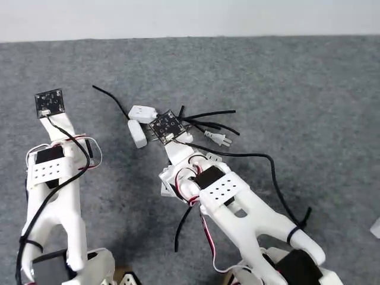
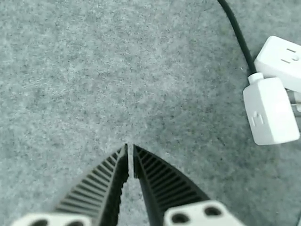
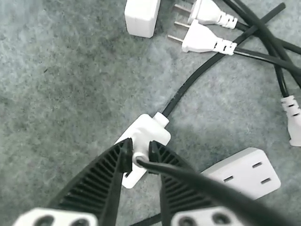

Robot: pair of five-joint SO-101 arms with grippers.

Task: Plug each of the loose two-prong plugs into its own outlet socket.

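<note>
The right gripper (image 3: pixel 138 153) is clamped on the white cord end of a plug (image 3: pixel 138 158). The plug stands upright, its long axis pointing down at a flat white socket (image 3: pixel 146 133) that lies right under it on the grey worktop (image 1: pixel 297 77). I cannot tell whether the prongs are in. Its black cord (image 3: pixel 202 181) runs back over the gripper.

Two loose plugs (image 3: pixel 203 40) lie flat, side by side and parallel, with their prongs aimed at a small white block (image 3: pixel 140 14) just beside them. In the high view a stray plug (image 1: pixel 217 138) lies at 3 o'clock of the right wrist, its long axis running from 10 to 4 o'clock.

The left gripper (image 2: pixel 130 150), fingers all but together on nothing, hangs at 9 o'clock of two outlet blocks (image 2: pixel 270 110), well apart from them.
</note>
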